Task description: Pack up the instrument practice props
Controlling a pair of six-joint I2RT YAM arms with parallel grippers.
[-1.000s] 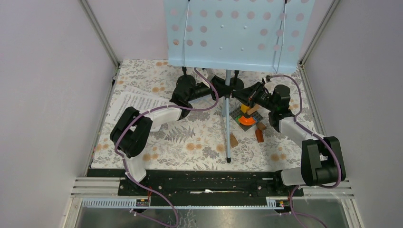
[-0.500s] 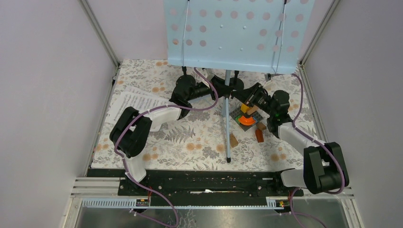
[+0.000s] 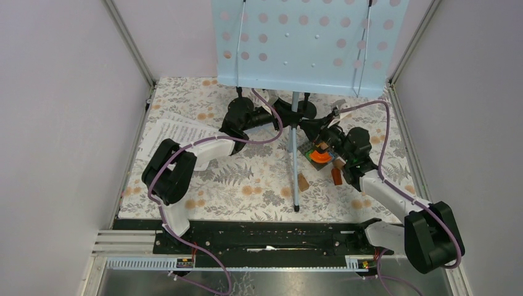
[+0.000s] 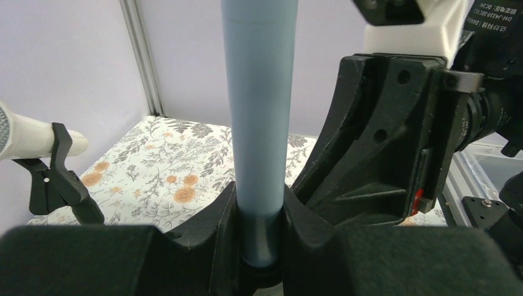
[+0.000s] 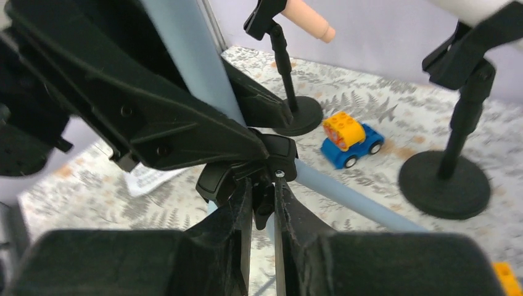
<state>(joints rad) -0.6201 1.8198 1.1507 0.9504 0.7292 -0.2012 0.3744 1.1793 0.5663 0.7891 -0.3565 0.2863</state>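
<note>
Currently both hands are on the light-blue perforated metal music rack (image 3: 302,43). It stands upright at the back of the floral-covered bench (image 3: 247,179), with its round pale-blue pole (image 4: 259,92) vertical and its tripod legs splayed toward the arms.

Left hand (image 4: 260,206): closed on the pole, fingers hugging the tube from either side. It reaches in from the left and grips just above the leg joint.

Right hand (image 5: 263,188): narrow, pinching a small black clamp tab (image 5: 263,214) at the collar where the legs meet the pole. The pads look to touch it; how firmly, cannot tell. It reaches in low from the right, facing the left hand across the pole.

Relation that matters: the pole's long axis is upright and the tab sits at its foot, directly between the right fingers. The right arm is nearer the collar; the left steadies higher up. Judging from that, the step in hand is freeing the collar so the legs can fold. The wide panel likely makes the rack top-heavy, so any pull on the tab must not tip it.

Not yet packed:
- Two black round-based microphone holders (image 5: 445,182) stand behind the rack, one carrying a pink microphone (image 5: 306,18), the other a white microphone (image 4: 37,137).
- White sheet-music pages (image 3: 176,131) lie flat at bench left.

Colourful toy blocks (image 3: 319,154) sit just beside the legs. A blue-and-orange toy car (image 5: 348,140) sits between the holder bases.
</note>
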